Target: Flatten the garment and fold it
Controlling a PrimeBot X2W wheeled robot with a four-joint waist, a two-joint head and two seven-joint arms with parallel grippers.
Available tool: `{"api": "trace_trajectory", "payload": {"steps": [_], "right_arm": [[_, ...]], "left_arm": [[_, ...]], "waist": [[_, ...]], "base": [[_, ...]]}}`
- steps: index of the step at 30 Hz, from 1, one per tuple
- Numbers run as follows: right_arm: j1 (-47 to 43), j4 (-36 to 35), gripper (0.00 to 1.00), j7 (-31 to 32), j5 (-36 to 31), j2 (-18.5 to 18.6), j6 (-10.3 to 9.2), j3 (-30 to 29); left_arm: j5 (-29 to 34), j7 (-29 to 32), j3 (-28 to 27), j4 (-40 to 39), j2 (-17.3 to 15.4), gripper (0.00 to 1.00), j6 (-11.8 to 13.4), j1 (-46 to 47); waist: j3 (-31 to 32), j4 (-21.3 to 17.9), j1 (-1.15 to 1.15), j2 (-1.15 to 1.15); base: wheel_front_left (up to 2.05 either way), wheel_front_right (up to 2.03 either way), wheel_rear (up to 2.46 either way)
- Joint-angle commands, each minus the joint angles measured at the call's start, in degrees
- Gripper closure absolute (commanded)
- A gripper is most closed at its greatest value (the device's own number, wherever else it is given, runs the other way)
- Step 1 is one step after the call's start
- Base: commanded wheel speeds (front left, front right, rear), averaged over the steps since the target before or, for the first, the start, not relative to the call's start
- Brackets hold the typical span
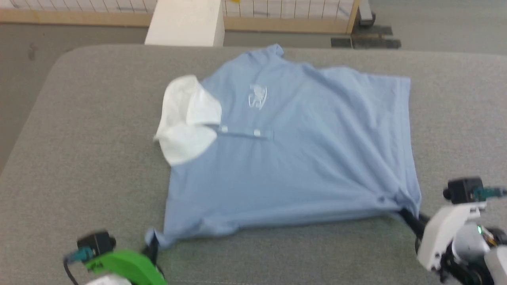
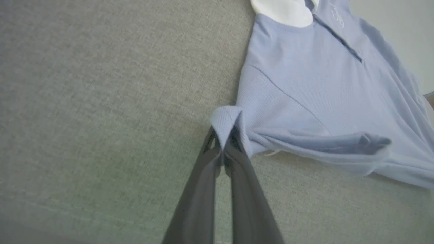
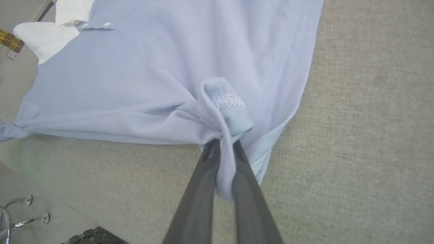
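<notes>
The garment (image 1: 293, 150), a light blue short-sleeved shirt with a white collar (image 1: 186, 118) and a white chest logo, lies spread on the grey table (image 1: 87, 130), collar toward the left. My left gripper (image 1: 153, 247) is shut on its near left corner, a sleeve cuff (image 2: 228, 120) pinched between the dark fingers (image 2: 206, 169). My right gripper (image 1: 406, 215) is shut on the near right corner, where bunched hem (image 3: 223, 108) wraps the fingers (image 3: 200, 183). The near edge of the garment (image 3: 135, 78) stretches taut between both grips.
A white box (image 1: 186, 21) stands beyond the table's far edge, with a wooden-framed wire fence (image 1: 293, 16) behind it. Bare grey tabletop (image 2: 101, 101) lies left of the shirt and in front of it. Chrome metal legs (image 3: 20, 213) show off the table's edge.
</notes>
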State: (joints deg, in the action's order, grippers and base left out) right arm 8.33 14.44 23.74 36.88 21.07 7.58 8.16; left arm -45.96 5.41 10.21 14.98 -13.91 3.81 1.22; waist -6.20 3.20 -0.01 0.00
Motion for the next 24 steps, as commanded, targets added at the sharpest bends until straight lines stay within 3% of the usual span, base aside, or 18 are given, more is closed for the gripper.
{"api": "trace_trajectory", "payload": {"steps": [1, 6, 12, 17, 24], "right_arm": [[-2.3, -0.8, 1.0, 0.9, -0.6, 0.5, -0.09, -0.9], [-9.5, -2.9, 1.0, 4.8, -2.1, 0.2, -0.09, -3.8], [-14.8, -4.9, 1.0, 8.6, -3.3, -1.2, -0.09, -6.8], [-13.9, -7.1, 1.0, 9.5, -4.2, -2.5, -0.09, -7.7], [-7.4, -9.4, 1.0, 11.4, -5.5, -2.4, -0.09, -7.9]], "left_arm": [[-0.9, 2.1, 0.2, -1.8, -0.9, 1.0, 1.4, -3.2], [-3.4, 8.6, 0.3, -7.9, -2.3, 1.0, 4.5, -11.6], [-4.3, 10.3, -0.2, -14.0, -2.9, 1.0, 6.7, -16.4], [-3.8, 8.8, -0.6, -17.9, -3.0, 1.0, 6.3, -15.4], [-0.3, 7.1, 0.1, -19.9, -4.0, 1.0, 5.2, -5.4]], "waist": [[2.9, 0.4, 0.01, 0.0], [3.8, -0.2, 0.01, 0.0], [4.4, -0.9, 0.01, 0.0], [4.0, -2.1, 0.01, 0.0], [0.8, -3.2, 0.01, 0.0]], "base": [[0.0, 0.0, 0.0], [0.0, 0.0, 0.0], [0.0, 0.0, 0.0], [0.0, 0.0, 0.0], [0.0, 0.0, 0.0]]}}
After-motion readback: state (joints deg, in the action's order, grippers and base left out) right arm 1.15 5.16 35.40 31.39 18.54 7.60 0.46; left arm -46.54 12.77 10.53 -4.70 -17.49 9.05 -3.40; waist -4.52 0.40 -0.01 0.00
